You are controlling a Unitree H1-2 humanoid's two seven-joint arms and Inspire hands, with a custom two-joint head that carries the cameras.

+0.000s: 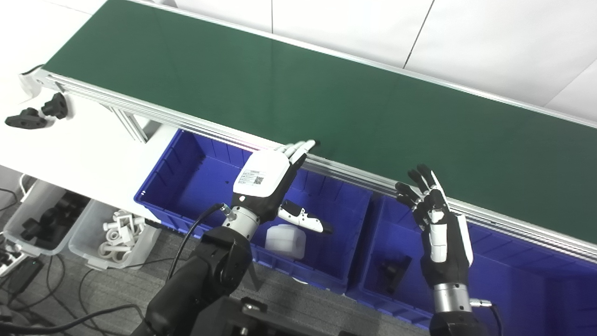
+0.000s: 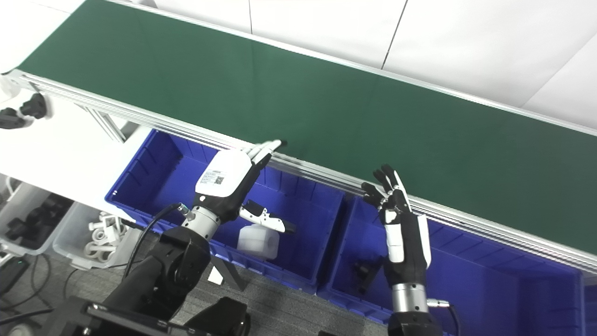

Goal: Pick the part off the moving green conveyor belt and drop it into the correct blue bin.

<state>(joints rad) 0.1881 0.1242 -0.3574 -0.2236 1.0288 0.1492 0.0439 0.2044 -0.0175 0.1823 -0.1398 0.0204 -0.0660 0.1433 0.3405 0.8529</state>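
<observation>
left hand (image 1: 266, 179) hangs released over the left blue bin (image 1: 186, 172), fingertips at the near edge of the green conveyor belt (image 1: 326, 102). right hand (image 2: 403, 233), fingers spread and holding nothing, sits above the right blue bin (image 2: 489, 289). white part (image 2: 258, 241) lies in the left bin, black part (image 2: 364, 273) in the right.

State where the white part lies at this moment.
In both eye views the white part lies inside the left blue bin, near its front wall, just below the left hand.
</observation>
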